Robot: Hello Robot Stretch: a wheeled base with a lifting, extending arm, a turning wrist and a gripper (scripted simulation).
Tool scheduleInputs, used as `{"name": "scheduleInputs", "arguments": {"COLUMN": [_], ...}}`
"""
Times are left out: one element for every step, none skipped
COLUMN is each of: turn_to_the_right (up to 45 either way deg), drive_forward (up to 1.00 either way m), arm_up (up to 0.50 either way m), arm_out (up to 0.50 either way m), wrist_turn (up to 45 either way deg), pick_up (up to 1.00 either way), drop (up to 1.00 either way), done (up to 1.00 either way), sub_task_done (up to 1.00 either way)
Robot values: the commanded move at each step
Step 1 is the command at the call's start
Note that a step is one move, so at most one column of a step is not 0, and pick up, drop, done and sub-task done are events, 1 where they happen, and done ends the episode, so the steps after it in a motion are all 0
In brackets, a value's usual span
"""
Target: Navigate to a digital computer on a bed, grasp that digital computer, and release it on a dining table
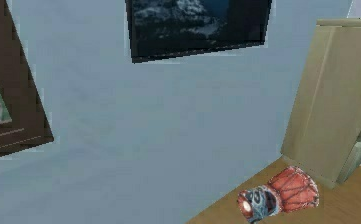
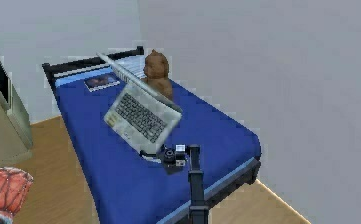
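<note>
In the arm side view a bed (image 2: 213, 135) with a blue cover and a dark frame stands against the white wall. An open grey laptop (image 2: 143, 112) hangs tilted above the cover, its lower corner at my gripper (image 2: 160, 155). The gripper holds the laptop clear of the bed. The dark arm bar (image 2: 196, 185) rises from the bottom edge to the white marker squares beside the gripper.
A brown teddy bear (image 2: 157, 68) and a flat book (image 2: 102, 82) lie at the bed's head. A red drum-like thing (image 1: 288, 190) lies on the wood floor by a beige cabinet (image 1: 333, 100). A dark picture (image 1: 198, 28) and a framed picture (image 1: 8, 90) hang on the wall ahead.
</note>
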Motion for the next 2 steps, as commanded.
{"name": "scheduleInputs", "arguments": {"turn_to_the_right": [0.0, 0.0], "drive_forward": [0.00, 0.00], "arm_up": [0.36, 0.00], "arm_out": [0.00, 0.00], "wrist_turn": [0.0, -45.0], "pick_up": [0.00, 0.00], "drop": [0.00, 0.00], "done": [0.00, 0.00], "sub_task_done": [0.00, 0.00]}}
